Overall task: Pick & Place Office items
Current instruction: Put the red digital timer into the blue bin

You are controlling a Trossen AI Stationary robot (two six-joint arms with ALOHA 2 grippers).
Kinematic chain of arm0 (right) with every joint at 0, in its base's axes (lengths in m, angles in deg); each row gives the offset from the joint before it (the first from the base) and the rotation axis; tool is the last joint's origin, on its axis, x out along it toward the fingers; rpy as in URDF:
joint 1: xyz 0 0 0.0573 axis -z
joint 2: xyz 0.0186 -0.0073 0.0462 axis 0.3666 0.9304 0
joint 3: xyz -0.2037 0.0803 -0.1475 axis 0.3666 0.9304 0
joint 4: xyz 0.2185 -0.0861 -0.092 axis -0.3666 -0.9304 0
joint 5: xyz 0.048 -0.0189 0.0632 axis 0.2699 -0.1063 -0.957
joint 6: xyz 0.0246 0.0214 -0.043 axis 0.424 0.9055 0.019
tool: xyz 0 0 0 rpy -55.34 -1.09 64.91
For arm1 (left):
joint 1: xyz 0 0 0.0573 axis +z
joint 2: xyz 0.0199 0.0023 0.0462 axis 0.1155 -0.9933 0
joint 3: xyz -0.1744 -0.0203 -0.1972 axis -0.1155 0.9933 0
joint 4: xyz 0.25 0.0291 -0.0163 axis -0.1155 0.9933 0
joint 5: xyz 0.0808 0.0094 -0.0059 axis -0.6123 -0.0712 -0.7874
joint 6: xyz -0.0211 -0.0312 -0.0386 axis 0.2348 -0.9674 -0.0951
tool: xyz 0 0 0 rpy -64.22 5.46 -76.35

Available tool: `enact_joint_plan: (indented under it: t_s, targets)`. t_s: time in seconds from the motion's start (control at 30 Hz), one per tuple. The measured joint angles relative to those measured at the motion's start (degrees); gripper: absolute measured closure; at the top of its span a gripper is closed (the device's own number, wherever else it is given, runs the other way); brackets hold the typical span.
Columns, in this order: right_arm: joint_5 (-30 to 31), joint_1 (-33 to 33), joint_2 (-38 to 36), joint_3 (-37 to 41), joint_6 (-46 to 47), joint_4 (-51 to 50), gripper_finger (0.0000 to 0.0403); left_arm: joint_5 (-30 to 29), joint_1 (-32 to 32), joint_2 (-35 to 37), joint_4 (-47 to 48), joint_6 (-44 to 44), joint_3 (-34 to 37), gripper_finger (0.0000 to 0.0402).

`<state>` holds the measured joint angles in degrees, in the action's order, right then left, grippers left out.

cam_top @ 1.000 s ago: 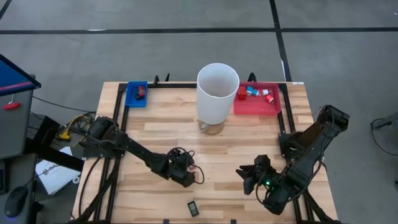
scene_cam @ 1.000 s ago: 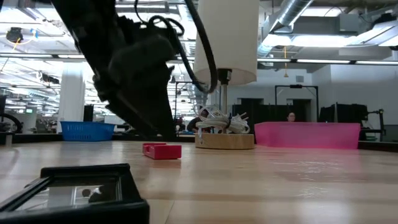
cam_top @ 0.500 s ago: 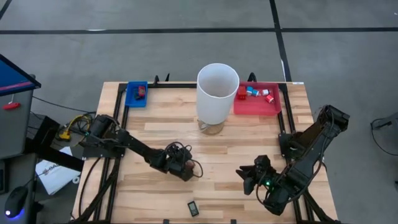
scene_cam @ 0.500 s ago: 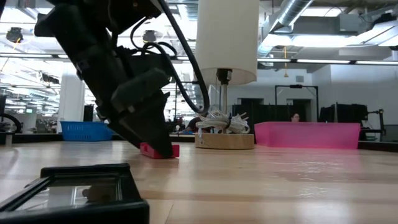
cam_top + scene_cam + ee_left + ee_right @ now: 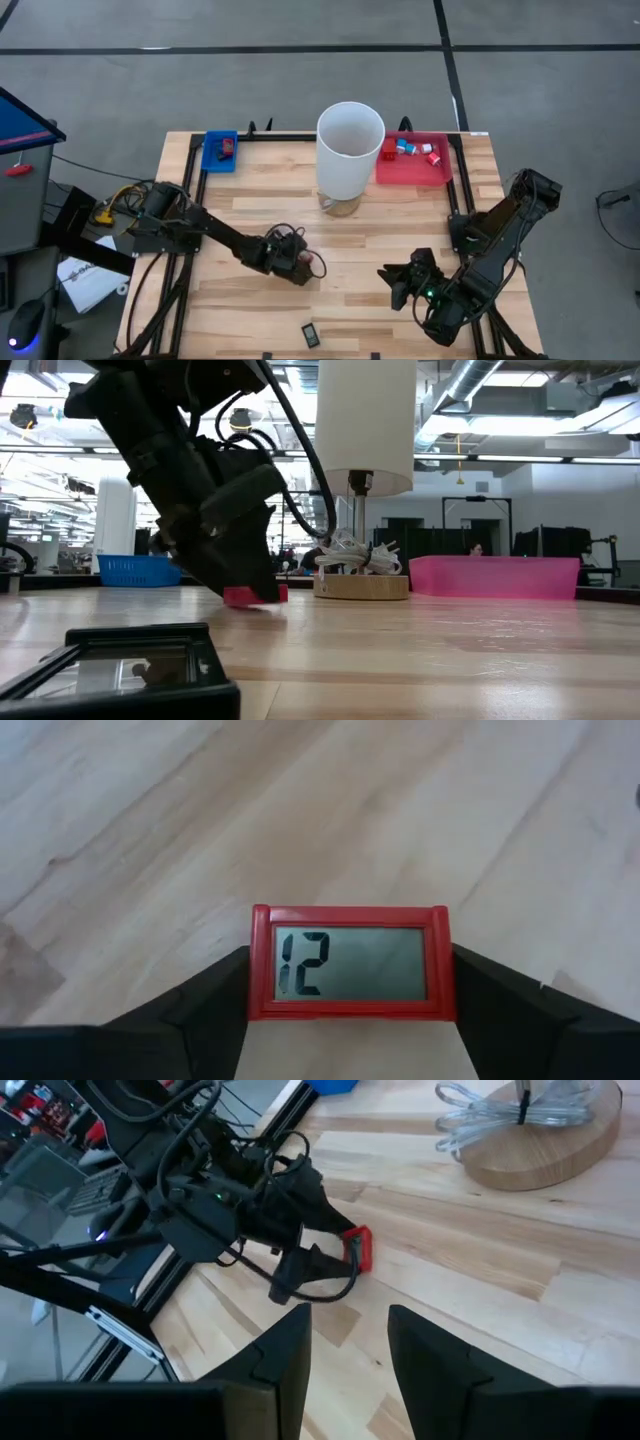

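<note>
Nearest the front edge of the tabletop lies a flat black rectangle, well in front of the tall white cylinder and a little to its left; in the low view it fills the near foreground and nothing touches it.

To the front right of the cylinder, the right pincer hangs over bare wood. In its own wrist view its two dark fingers stand a little apart with nothing between them.

Closer to the cylinder, to its front left, the left pincer is down at the tabletop on a small red rectangle with a grey display. In the left wrist view a dark finger sits against each short end of the red frame, and the jaws are closing on it. In the low view the piece shows as a red sliver under the fingertips, very low, though whether it rests on the wood cannot be told.

The cylinder stands on a round wooden base with a white cable coiled on it.

Behind the cylinder, at the back edge, a blue tray to its left holds one small red piece. A red tray just to its right holds several small red and blue-white bits.
</note>
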<state>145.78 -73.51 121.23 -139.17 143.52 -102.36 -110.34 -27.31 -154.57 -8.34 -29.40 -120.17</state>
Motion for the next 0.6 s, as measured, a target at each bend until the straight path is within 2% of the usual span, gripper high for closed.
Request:
enact_joint_plan:
  t_s: [0.13, 0.27, 0.37, 0.5, 0.57, 0.6]
  targets:
    - [1.0, 0.2, 0.0, 0.0, 0.0, 0.0, 0.0275, -5.7, 1.6, 5.1, 0.9, -10.7, 3.3, 0.0121]
    - [2.4, 0.8, 0.0, 0.0, 0.0, 0.0, 0.0275, -9.6, 3.9, 13.5, 5.4, -27.7, 11.2, 0.0102]
    - [3.3, 1.1, 0.0, 0.0, 0.0, 0.0, 0.0275, -11.9, 5.4, 22.3, 8.2, -42.1, 18.6, 0.0093]
    - [3.9, 1.5, 0.0, 0.0, 0.0, -0.2, 0.0275, -17.1, 5.9, 34.8, 9.7, -60.6, 29.3, 0.0116]
    - [3.9, 1.9, 0.0, 0.0, 0.0, -0.2, 0.0275, -21.8, 6.2, 41.3, 8.8, -67.3, 33.8, 0.0119]
    - [4.0, 2.2, 0.0, 0.0, 0.0, -0.3, 0.0275, -23.7, 6.6, 44.3, 7.7, -67.9, 35.8, 0.0119]
